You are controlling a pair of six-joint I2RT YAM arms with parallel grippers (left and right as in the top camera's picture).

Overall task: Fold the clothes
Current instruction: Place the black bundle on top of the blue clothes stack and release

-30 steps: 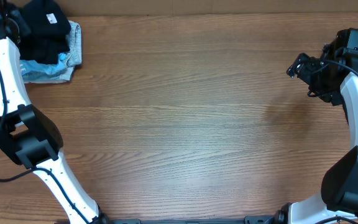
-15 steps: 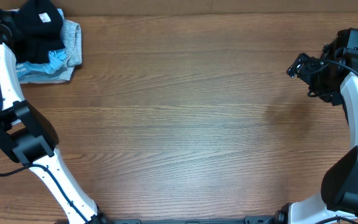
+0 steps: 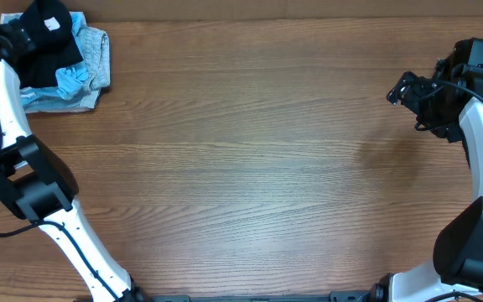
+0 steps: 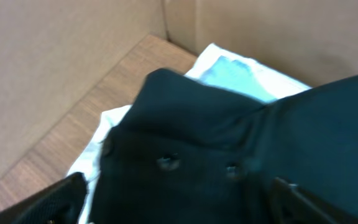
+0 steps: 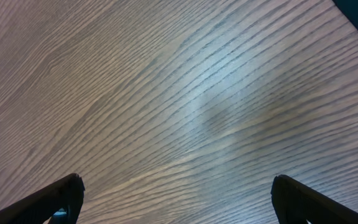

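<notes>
Black T-shirt (image 3: 47,42) bunched at far left corner of table (image 3: 250,151), atop pale blue garments (image 3: 75,80), left gripper (image 4: 179,196) over it, jaws spread, right gripper (image 5: 178,199) jaws wide apart above wood near right edge

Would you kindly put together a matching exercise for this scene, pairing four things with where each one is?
Things:
1. black T-shirt
2. light blue cloth
3. left claw
4. right claw

Places:
A. over the bare table, right side
B. poking out from beneath the black fabric
C. lying uppermost in the far left corner
D. directly above the black fabric

Pairs: 1-C, 2-B, 3-D, 4-A.
</notes>
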